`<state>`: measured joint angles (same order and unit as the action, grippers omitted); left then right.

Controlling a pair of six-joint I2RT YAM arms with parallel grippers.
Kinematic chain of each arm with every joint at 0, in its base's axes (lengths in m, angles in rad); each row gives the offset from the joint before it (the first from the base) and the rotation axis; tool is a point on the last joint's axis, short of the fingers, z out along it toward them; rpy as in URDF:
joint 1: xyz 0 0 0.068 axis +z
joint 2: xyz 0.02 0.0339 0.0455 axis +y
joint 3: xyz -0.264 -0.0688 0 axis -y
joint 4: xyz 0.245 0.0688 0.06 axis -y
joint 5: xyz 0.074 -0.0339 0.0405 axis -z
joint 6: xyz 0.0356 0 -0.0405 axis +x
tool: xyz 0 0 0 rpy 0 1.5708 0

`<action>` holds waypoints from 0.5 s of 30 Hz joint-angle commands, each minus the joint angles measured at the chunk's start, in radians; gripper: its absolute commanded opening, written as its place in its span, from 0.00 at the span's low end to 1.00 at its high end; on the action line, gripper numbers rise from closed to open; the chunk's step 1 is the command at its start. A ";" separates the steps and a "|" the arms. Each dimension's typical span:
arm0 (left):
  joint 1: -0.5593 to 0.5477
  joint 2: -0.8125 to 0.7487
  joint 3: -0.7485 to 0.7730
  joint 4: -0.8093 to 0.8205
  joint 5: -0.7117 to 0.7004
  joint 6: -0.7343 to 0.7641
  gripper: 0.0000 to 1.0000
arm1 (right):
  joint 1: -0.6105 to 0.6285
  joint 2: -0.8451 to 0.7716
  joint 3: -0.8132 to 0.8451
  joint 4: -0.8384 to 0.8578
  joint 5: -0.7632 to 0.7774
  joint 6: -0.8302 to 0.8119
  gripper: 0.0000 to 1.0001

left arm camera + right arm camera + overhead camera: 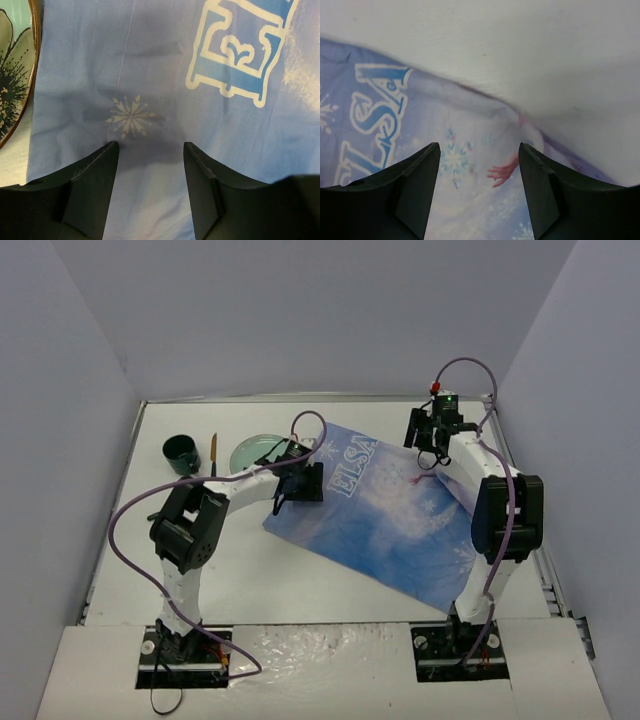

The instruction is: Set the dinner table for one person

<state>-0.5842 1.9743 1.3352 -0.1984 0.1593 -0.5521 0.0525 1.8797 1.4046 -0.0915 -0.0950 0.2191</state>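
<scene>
Though placemat (390, 520) lies skewed, plate (250, 453) sits beside.

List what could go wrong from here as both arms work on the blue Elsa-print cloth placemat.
1. The half-open left gripper is over the blue Elsa-print cloth placemat, right beside the round green floral plate. Tugging that corner could shove the plate.
2. The cloth lies skewed on the flat white dinner table and looks wrinkled. Uneven pulls with the open right gripper might bunch it.

Cup (182, 454), plate (248, 452) crowd far-left corner; near-left dinner table (270, 580) passable; placemat (400, 520) rumpled.
</scene>
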 commanded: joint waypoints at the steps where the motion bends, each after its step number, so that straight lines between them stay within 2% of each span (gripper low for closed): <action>1: 0.002 0.028 0.009 -0.075 -0.033 0.022 0.51 | 0.017 -0.143 -0.159 -0.002 -0.107 0.070 0.61; 4: 0.003 0.034 0.008 -0.076 -0.035 0.023 0.51 | 0.017 -0.163 -0.235 -0.001 -0.137 0.114 0.61; 7: 0.003 0.041 0.007 -0.082 -0.033 0.024 0.51 | 0.000 -0.150 -0.267 0.001 -0.103 0.137 0.61; 12: 0.004 0.047 0.005 -0.084 -0.044 0.024 0.51 | -0.135 -0.080 -0.263 0.021 -0.078 0.209 0.60; 15: 0.004 0.054 -0.005 -0.085 -0.052 0.021 0.50 | -0.168 -0.044 -0.231 0.027 -0.020 0.212 0.60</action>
<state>-0.5842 1.9818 1.3468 -0.2110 0.1556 -0.5503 -0.0523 1.8058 1.1244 -0.1009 -0.1904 0.3856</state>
